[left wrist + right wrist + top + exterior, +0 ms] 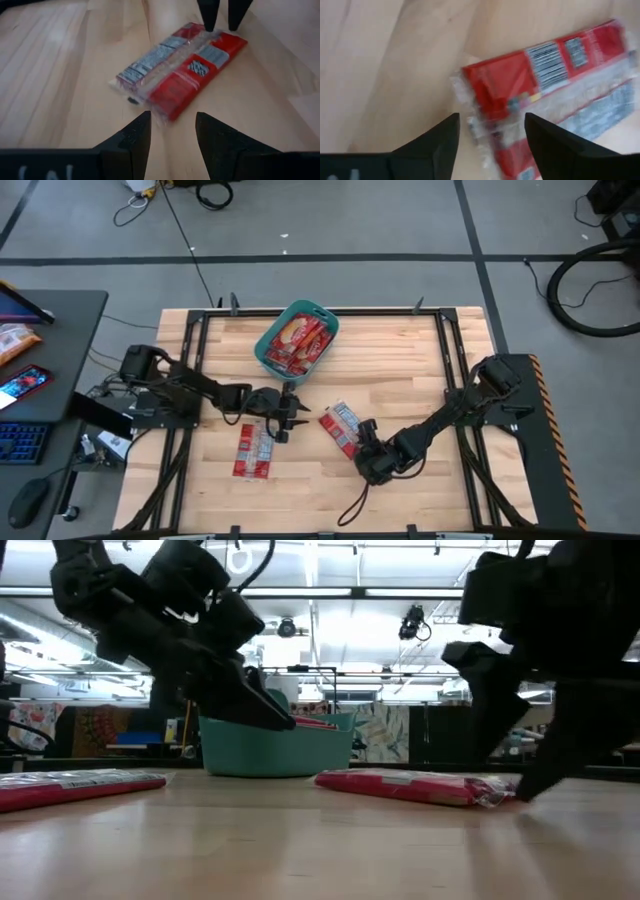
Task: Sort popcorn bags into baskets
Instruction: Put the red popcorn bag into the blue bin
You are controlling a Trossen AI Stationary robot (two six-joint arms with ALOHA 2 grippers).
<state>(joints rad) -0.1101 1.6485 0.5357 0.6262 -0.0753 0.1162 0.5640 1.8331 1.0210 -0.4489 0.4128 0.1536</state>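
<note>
A teal tub [296, 338] stands near the table's far edge with several red popcorn bags [300, 342] lying in it. One red bag [340, 424] lies flat mid-table between the two grippers. Another bag or two [253, 451] lie flat nearer the left. My left gripper [284, 423] is open and hovers just left of the middle bag [180, 67], pointing at it. My right gripper [363, 440] is open, low at that bag's near-right end [520, 95], its fingertips [208, 22] on either side of that end. My right gripper comes slanting down from the table's right, its open fingertips [525, 788] down at table height by the middle bag's crimped end [495, 792]. I cannot tell whether they touch it. The bag lies flat on the table.
Black frame rails [195, 360] run along the table's left and right sides. A dark cable [355, 505] loops near the near edge. A side desk on the left holds an orange packet [15, 340], a phone and a keyboard. Bare wood lies right of the tub.
</note>
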